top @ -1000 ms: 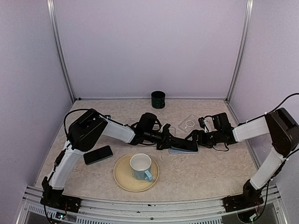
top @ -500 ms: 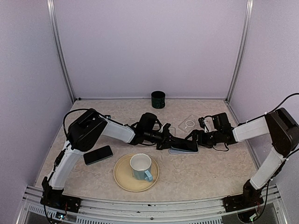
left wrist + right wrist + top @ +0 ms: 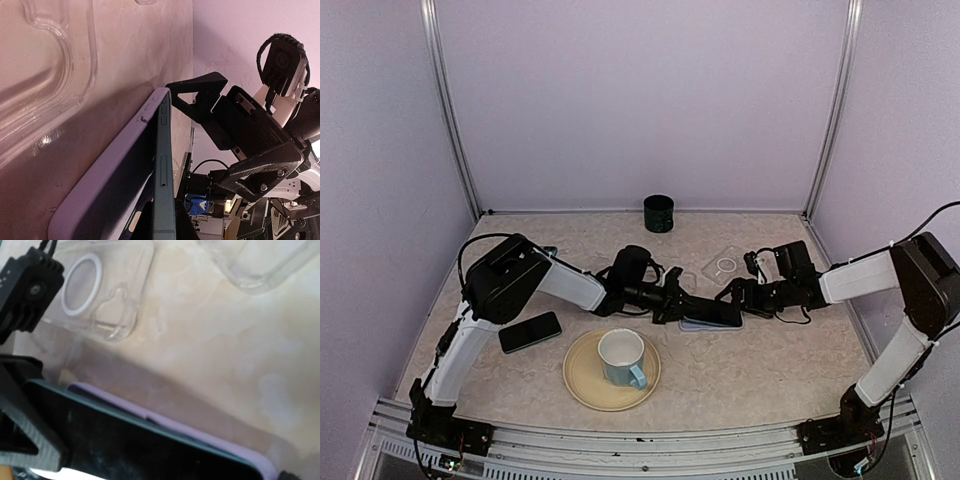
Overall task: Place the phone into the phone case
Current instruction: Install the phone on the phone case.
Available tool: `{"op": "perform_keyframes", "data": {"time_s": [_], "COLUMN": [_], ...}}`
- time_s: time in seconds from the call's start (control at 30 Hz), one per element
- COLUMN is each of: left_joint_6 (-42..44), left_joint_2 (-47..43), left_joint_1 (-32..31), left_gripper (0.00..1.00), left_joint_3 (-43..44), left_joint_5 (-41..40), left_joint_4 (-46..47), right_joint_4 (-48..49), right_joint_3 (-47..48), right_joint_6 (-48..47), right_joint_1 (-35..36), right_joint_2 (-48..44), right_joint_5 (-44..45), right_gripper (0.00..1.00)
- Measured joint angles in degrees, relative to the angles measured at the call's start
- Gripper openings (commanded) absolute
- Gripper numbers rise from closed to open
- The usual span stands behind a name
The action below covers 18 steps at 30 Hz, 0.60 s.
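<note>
A dark phone [image 3: 713,311] lies tilted over a lilac phone case [image 3: 695,325] at the table's middle. My left gripper [image 3: 672,303] is shut on the phone's near end. In the left wrist view the phone's teal edge [image 3: 165,165] stands between my fingers, with the case [image 3: 115,170] beside it, one long side apart. My right gripper [image 3: 732,292] is at the other end with its jaws apart, one finger [image 3: 197,92] against the case's tip. The right wrist view shows the phone's screen [image 3: 125,445] over the case's rim [image 3: 200,432].
Two clear cases [image 3: 95,290] [image 3: 260,260] lie just behind the phone. A second phone [image 3: 530,331] lies at the left. A light blue cup [image 3: 621,357] stands on a tan plate [image 3: 582,378] in front. A dark cup [image 3: 659,213] stands at the back wall.
My left gripper and the phone have edged slightly to the left. The right arm has barely moved.
</note>
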Motion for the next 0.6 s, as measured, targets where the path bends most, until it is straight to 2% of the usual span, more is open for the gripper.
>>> {"op": "perform_keyframes", "data": {"time_s": [0.6], "left_joint_6": [-2.5], "left_joint_2": [-0.1], "left_joint_1": [0.3], "left_gripper": [0.00], "left_joint_3": [-3.3], "left_joint_5": [0.8], "left_joint_4": [6.3], "right_joint_4": [-2.5], "right_joint_3": [-0.3], "right_joint_6": [-0.2], "right_joint_1": [-2.9], "right_joint_2": [-3.8], "right_joint_5": [-6.2], "right_gripper": [1.00]}}
